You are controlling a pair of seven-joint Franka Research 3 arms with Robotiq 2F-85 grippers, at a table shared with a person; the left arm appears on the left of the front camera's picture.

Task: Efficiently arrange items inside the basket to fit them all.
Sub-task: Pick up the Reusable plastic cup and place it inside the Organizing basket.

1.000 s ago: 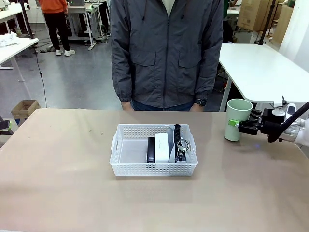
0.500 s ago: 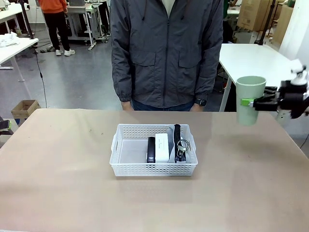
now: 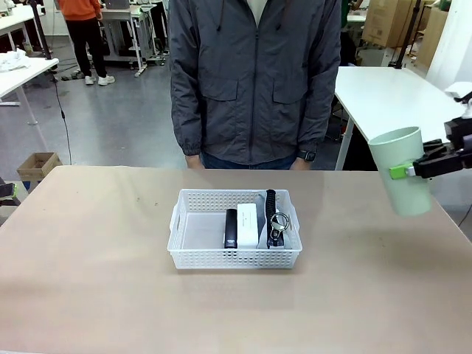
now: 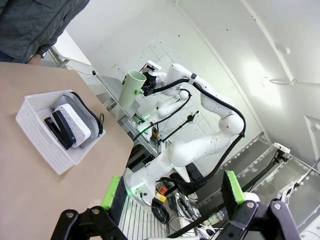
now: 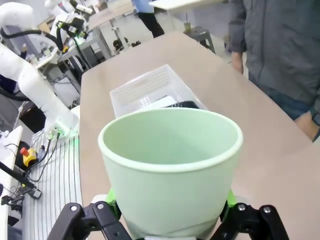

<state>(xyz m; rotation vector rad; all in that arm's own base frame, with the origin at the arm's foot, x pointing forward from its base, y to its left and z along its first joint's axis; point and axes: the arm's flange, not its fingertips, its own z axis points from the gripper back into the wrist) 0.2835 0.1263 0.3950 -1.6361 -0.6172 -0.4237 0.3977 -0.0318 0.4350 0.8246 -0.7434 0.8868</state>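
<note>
Looking across the table in the front view, the right gripper (image 3: 410, 171) enters at the right edge of the frame and is clamped on the pale green cup (image 3: 403, 169), which hangs clear of the table (image 3: 96, 280), mouth up and tilted slightly. The basket (image 3: 234, 257) sits at frame centre. Its left part is bare floor; its right part holds, from left to right, the black stapler (image 3: 231, 228), the white box (image 3: 247, 224) and the grey pouch (image 3: 276, 221) with black trim, packed side by side on edge. A person in a grey jacket (image 3: 254, 74) stands at the far side of the table, at top centre.

The left wrist view adds the left gripper (image 4: 172, 192): its two green-padded fingers rise from the bottom edge, spread wide apart with nothing between them. The basket (image 4: 35, 132) appears at centre left, with the stapler (image 4: 56, 127), the box (image 4: 75, 121) and the pouch (image 4: 92, 117) lying together at one end. The cup (image 4: 131, 88) is in the upper middle, held by the right gripper (image 4: 141, 89) on its white arm.

The right wrist view shows the cup's interior, which the other views hide: the cup (image 5: 172, 170) is empty, and a green pad presses on each side of its lower wall. The right gripper (image 5: 170, 207) sits at the bottom edge. Beyond the rim, in the upper middle, lies the basket (image 5: 142, 87), with only a sliver of its contents showing.
</note>
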